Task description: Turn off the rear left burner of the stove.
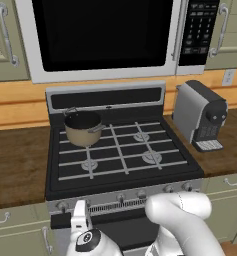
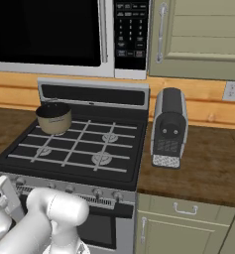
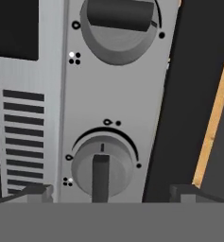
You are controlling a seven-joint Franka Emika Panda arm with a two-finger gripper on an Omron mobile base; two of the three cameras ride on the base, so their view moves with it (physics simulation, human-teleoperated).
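I have the stove (image 1: 121,150) square ahead of the base, set into the kitchen counter, with the tan pot (image 1: 83,128) sitting over the rear left burner, so the burner head itself is hidden from me. My arm is low at the left end of the silver knob strip (image 1: 125,196). In the hand view, the hand (image 3: 106,191) faces that strip head-on, its two tips spread wide apart and holding nothing. The nearer knob (image 3: 102,165) lies straight ahead between the tips, its raised bar running along the view's vertical. A second knob (image 3: 120,28) sits beyond it. I judge a straight push forward brackets the nearer one.
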